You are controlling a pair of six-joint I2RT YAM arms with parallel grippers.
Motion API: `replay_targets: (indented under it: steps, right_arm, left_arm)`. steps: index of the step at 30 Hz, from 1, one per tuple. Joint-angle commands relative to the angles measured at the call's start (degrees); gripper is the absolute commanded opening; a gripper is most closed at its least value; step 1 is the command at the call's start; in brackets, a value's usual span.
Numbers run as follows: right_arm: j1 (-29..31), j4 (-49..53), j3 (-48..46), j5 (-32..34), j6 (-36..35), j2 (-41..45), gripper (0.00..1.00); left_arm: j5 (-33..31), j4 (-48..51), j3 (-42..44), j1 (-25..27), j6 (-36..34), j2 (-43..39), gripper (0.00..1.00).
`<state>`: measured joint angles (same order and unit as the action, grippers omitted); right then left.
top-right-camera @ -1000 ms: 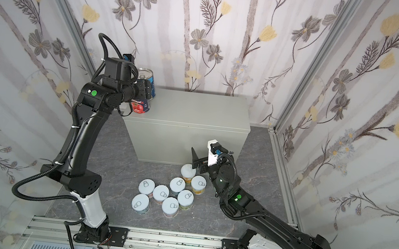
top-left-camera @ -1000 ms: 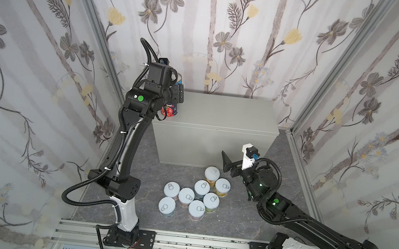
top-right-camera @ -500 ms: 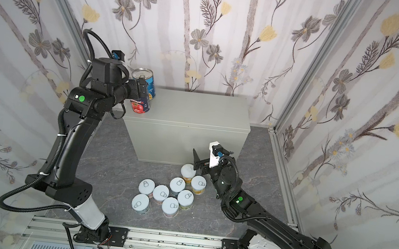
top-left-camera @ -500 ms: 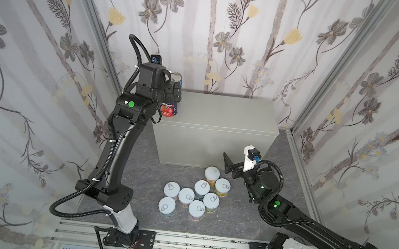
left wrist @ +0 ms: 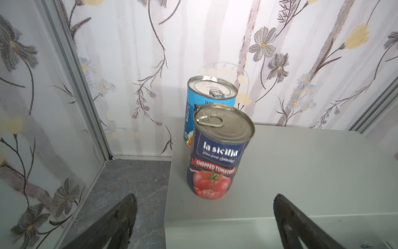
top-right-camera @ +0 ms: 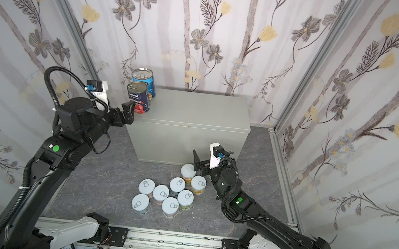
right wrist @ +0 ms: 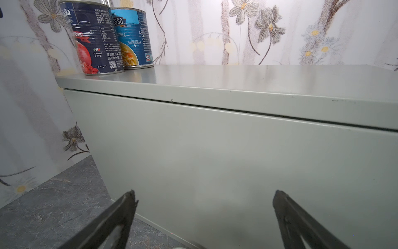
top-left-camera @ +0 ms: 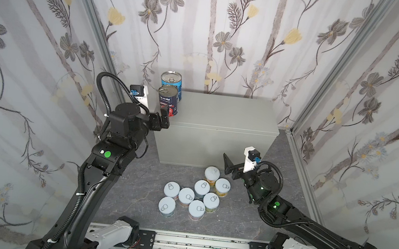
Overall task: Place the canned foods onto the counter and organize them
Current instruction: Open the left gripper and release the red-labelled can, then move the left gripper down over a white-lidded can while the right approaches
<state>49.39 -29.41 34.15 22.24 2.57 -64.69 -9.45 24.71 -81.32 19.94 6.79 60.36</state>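
Two tall cans stand upright at the left end of the grey counter [top-left-camera: 222,117] [top-right-camera: 194,114]: a navy tomato can [top-left-camera: 168,101] [top-right-camera: 138,97] [left wrist: 217,151] in front and a blue can [top-left-camera: 171,82] [top-right-camera: 144,80] [left wrist: 206,94] close behind it. My left gripper [top-left-camera: 160,120] [top-right-camera: 124,115] [left wrist: 205,197] is open and empty, just off the counter's front left corner, apart from the tomato can. Several short pale-lidded cans [top-left-camera: 202,186] [top-right-camera: 177,184] cluster on the floor. My right gripper [top-left-camera: 230,168] [top-right-camera: 197,165] [right wrist: 204,191] hangs open and empty beside the nearest one [top-left-camera: 212,173], facing the counter's front.
Flower-papered walls with metal corner posts close in on three sides. The dark marbled floor [top-left-camera: 140,182] runs left and right of the counter. A rail [top-left-camera: 192,244] carrying both arm bases crosses the near edge.
My left gripper has opened, let go of the tomato can on the counter, and drawn back and down from it. The right arm has barely moved.
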Motion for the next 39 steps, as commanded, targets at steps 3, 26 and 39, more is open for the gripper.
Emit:
replay_targets:
  steps: [3,26,39]
  right_arm:
    - [-0.07,-3.47,-0.49,-2.09,2.28,-1.23,1.00]
    - [-0.22,5.18,-9.40,7.96,19.02,0.63,1.00]
    - [-4.56,6.28,-14.09,14.64,28.99,3.61,1.00]
  left_arm:
    - [5.25,-4.71,12.39,0.26,4.49,-7.00,1.00]
    - [-10.81,-16.15,35.02,25.15,14.03,0.63,1.00]
    - [-14.04,-21.71,29.98,34.41,17.29,18.43,1.00]
